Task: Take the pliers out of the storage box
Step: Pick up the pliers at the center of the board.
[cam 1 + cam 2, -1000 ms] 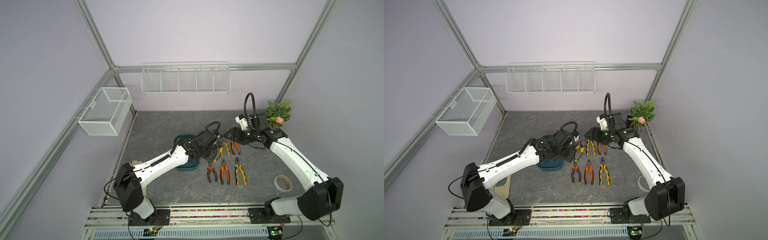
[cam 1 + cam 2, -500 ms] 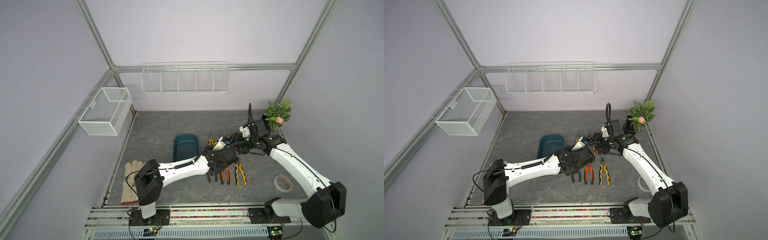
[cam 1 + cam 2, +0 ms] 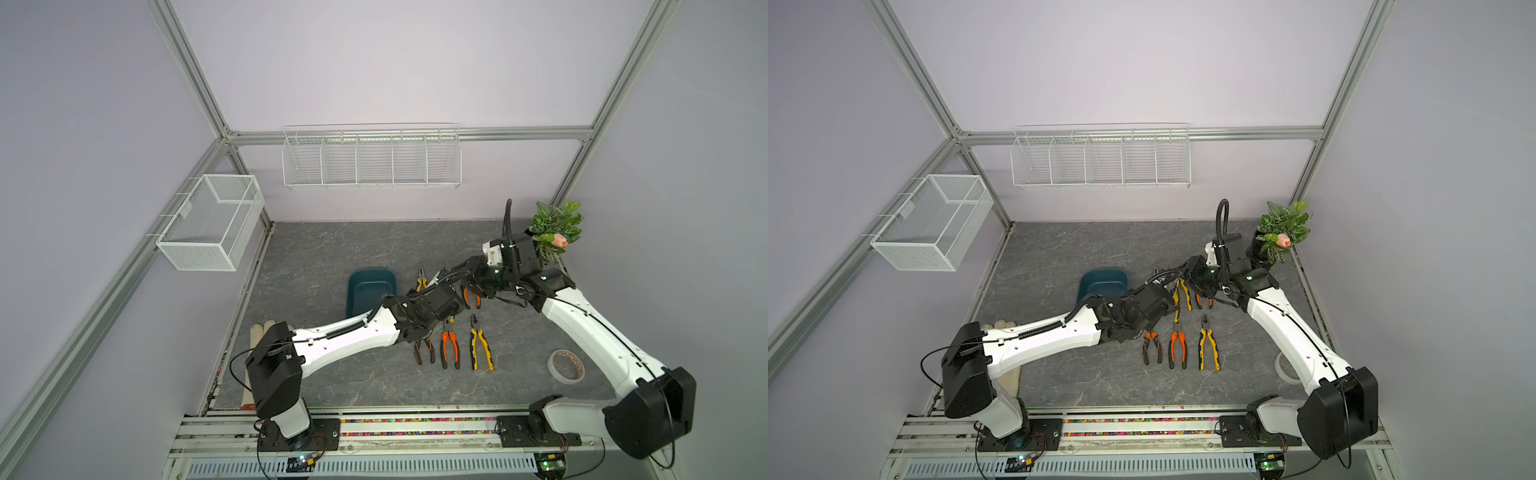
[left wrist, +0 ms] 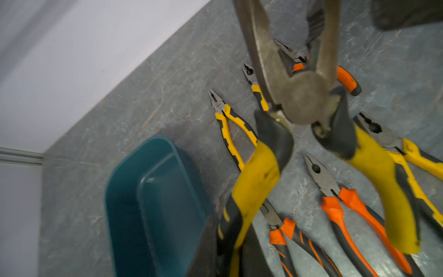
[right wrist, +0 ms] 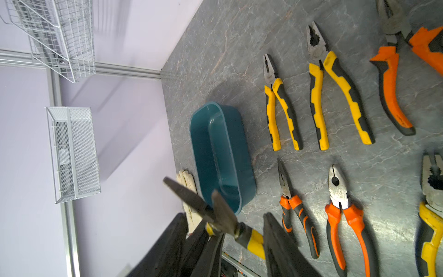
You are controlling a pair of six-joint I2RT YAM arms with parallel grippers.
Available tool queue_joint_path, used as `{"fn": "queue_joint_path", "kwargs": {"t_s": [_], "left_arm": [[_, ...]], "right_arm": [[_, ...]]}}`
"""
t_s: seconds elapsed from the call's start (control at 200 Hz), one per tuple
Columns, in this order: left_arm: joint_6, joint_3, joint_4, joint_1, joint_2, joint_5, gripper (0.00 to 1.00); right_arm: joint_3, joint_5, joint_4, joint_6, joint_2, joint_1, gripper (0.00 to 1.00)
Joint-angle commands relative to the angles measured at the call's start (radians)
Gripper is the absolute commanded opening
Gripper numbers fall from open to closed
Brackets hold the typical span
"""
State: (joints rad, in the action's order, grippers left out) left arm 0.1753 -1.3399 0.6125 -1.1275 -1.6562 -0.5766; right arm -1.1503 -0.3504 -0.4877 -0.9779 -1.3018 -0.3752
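- A dark teal plastic storage box (image 3: 368, 291), rectangular with rounded corners, sits a little left of the middle of the grey stone-patterned worktop (image 3: 332, 245).
- Just right of the box, six pliers (image 5: 335, 96) with dark metal jaws lie flat on the worktop, all outside the box. They form two rows of three, noses toward the back edge.
- The back row has two yellow-and-black pairs and one orange-and-black pair. The front row has two orange-and-black pairs and one yellow-and-black pair.
- A seventh pair of pliers (image 4: 302, 100), yellow-and-black, hangs in the air above the rows with its jaws spread.
- The left gripper (image 4: 231, 244) is clamped tight on one handle of this raised pair.
- The right gripper (image 5: 223, 217) has its fingers apart on either side of the raised pair's nose. Whether they touch it cannot be told.
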Motion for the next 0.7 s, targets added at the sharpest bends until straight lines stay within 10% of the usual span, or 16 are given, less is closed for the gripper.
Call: {"fn": "queue_joint_path", "kwargs": {"t_s": [0.0, 0.695], "left_arm": [[0.051, 0.013, -0.074, 0.023, 0.032, 0.189, 0.00], [0.121, -0.088, -0.048, 0.029, -0.037, 0.242, 0.00]], "right_arm": [[-0.028, 0.028, 0.008, 0.023, 0.030, -0.005, 0.53], [0.100, 0.109, 0.067, -0.095, 0.023, -0.154, 0.60]]}}
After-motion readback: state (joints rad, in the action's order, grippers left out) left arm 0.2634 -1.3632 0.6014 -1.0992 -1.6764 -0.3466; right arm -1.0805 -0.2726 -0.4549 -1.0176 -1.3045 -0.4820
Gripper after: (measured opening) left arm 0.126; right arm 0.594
